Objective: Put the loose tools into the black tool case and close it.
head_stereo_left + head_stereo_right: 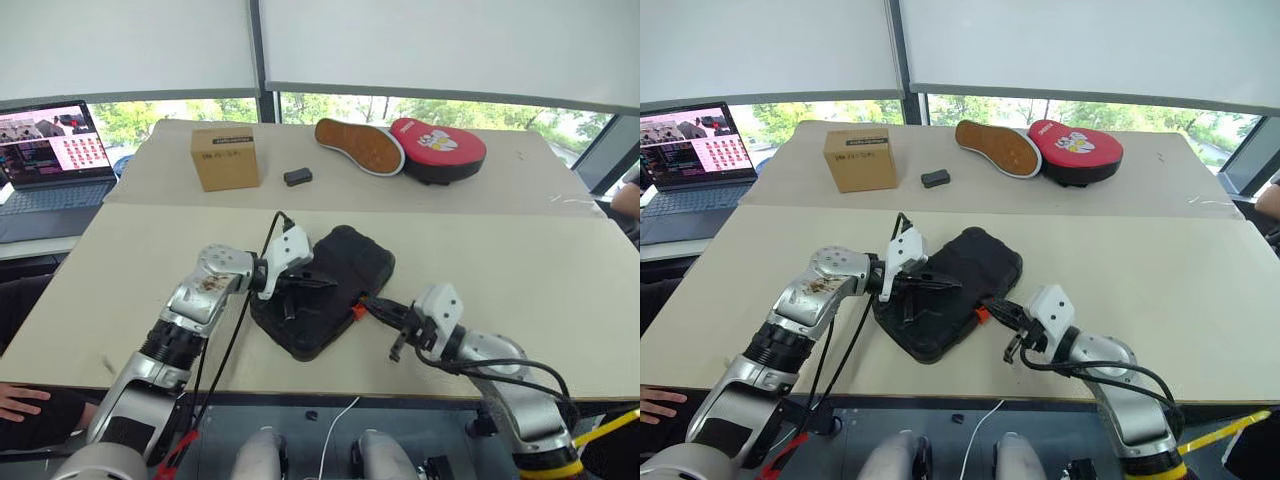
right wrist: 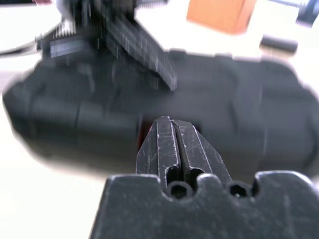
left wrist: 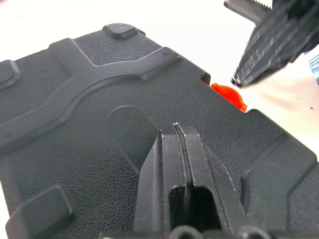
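With lid down on the near table, black tool case (image 1: 325,290) lies diagonal, long axis running from near-left to far-right, orange latch (image 1: 358,310) on the edge facing right. Left gripper (image 1: 318,285) pressed over the lid, fingers (image 3: 179,164) shut together, empty. Right gripper (image 1: 370,303) just beside the latch, pointing at it from the right, fingers (image 2: 172,144) also pinched closed on nothing. Nearer to the latch: right arm, clearly. Judging by that, latch still to be snapped home. Well clear on the far table: cardboard box (image 1: 225,157), small dark block (image 1: 297,177), shoe (image 1: 358,146), red pad (image 1: 440,148). Laptop (image 1: 50,160) off left. Nothing blocking the latch.
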### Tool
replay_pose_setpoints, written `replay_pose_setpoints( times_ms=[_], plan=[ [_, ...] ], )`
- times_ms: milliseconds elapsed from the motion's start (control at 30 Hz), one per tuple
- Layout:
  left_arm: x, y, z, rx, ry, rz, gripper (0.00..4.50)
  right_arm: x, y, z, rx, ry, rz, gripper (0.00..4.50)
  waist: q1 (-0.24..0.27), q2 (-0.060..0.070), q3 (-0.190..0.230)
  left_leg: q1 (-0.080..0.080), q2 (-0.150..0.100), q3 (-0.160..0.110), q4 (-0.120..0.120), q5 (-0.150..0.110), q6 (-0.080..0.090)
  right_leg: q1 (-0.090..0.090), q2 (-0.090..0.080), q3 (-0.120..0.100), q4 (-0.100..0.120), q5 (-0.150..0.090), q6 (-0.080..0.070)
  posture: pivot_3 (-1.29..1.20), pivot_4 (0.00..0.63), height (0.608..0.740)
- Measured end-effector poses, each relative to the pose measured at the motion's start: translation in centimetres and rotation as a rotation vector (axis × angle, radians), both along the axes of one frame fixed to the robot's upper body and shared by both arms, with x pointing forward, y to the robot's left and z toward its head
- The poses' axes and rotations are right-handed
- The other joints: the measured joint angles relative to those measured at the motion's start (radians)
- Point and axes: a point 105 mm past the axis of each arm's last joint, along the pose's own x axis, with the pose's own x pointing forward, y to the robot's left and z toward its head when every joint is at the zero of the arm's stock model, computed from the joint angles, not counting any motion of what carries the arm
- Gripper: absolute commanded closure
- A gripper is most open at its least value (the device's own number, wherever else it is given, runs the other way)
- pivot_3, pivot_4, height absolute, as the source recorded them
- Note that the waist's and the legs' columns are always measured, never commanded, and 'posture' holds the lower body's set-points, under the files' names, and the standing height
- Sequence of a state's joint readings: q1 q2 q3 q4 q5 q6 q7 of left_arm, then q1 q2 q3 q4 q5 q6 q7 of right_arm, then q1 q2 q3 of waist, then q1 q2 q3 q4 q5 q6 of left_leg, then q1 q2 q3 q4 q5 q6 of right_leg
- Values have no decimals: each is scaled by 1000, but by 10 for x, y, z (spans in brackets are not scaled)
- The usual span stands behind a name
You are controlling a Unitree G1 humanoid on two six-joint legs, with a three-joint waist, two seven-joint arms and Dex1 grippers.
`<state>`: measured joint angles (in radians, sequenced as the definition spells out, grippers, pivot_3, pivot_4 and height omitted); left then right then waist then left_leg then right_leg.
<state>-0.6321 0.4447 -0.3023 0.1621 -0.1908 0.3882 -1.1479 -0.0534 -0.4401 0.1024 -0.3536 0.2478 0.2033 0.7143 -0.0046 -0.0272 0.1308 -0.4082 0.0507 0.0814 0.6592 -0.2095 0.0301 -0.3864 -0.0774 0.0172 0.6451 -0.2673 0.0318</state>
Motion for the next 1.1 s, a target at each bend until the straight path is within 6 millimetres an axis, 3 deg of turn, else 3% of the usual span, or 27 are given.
replay_pose_setpoints(
  times_ms=[200, 400, 533, 700, 1100],
  plan=[
    [0, 0, 0, 1, 1, -2, 4485, 0, 2, -10, -39, 21, 3, 4500, 3, 0, -1, 0, 0, 0, 0, 0, 0, 0, 0, 0, 0, 0, 0, 0, 150, 740],
    [-1, 1, -1, 4, 1, -2, 4485, -11, -19, -8, -26, 59, -17, 4500, 6, -1, -2, 0, 1, 0, 0, -1, 0, 0, 0, 0, -1, 0, -1, 0, 150, 740],
    [-1, 1, -2, 6, 2, 1, 4485, -16, -16, -16, -36, 98, 1, 4500, 6, 0, -4, 0, 1, 0, -1, -1, 0, 0, 0, 0, -1, -1, -2, 0, 150, 740],
    [-2, 1, -2, 4, -1, 4, 4485, -8, -14, -35, -83, 154, -30, 4500, 6, -1, -4, 0, 1, 0, -1, -1, 0, 0, 0, 1, -1, -1, -2, 0, 150, 740],
    [-2, 3, -2, 3, 11, 23, 4485, 5, -11, -47, -125, 184, -28, 4500, 1, -1, -4, 1, 1, 0, -1, -1, 0, -1, 0, 1, -1, -2, -3, 0, 150, 740]
  ],
)
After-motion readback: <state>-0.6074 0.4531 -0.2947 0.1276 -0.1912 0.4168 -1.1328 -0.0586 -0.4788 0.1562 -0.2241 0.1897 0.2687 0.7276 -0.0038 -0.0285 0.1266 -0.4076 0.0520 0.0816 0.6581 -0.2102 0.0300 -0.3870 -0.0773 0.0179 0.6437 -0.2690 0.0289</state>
